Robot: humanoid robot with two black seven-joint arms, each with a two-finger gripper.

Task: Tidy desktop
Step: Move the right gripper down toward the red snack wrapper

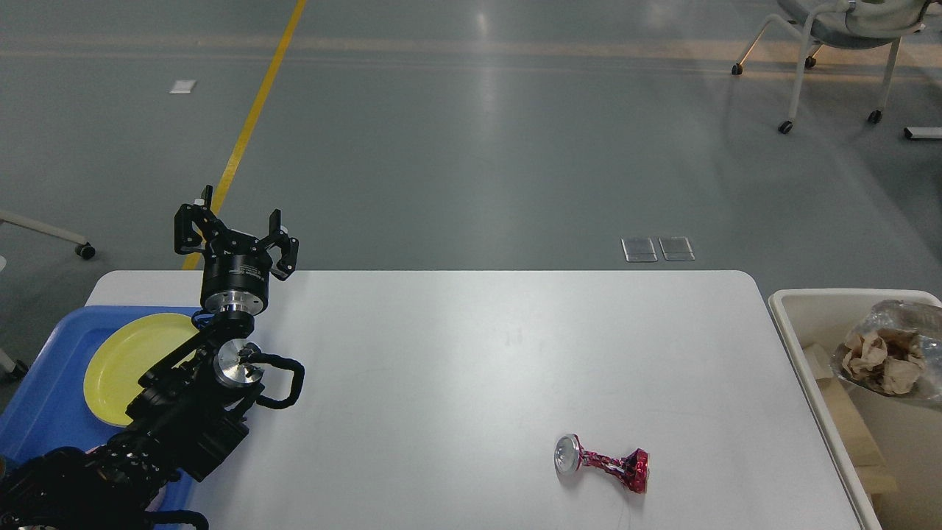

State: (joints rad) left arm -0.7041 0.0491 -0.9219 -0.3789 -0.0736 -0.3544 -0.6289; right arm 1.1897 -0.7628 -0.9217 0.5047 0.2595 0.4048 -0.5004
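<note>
- Left gripper (237, 237) is raised over the far left corner of the desktop (456, 368), its black fingers spread apart with nothing between them; it points away toward the floor beyond the far edge.
- Its arm (176, 412) comes in from the near left corner, passing over the blue tray.
- Right gripper is outside the picture.
- Near the front edge, toward the right, lies a crushed red can (603, 462), flat on its side; its silver end faces left and its long axis runs roughly left to right along the near edge. Printing on it is too small to read.
- The desktop itself is a white rectangle with rounded corners, its long axis running left to right across the view.
- At the left edge sits a blue tray (44, 397) with a yellow plate (129, 361) lying in it, partly behind the arm.
- Just beside the right edge stands a cream bin (802, 302); held over it is a foil container (901, 316) holding crumpled brown paper (883, 361), and in it are pale wooden pieces (839, 412) along its left wall.
- Beyond the far edge, a yellow line (254, 110) runs across the grey floor, and a wheeled chair (831, 29) stands at the far right.
</note>
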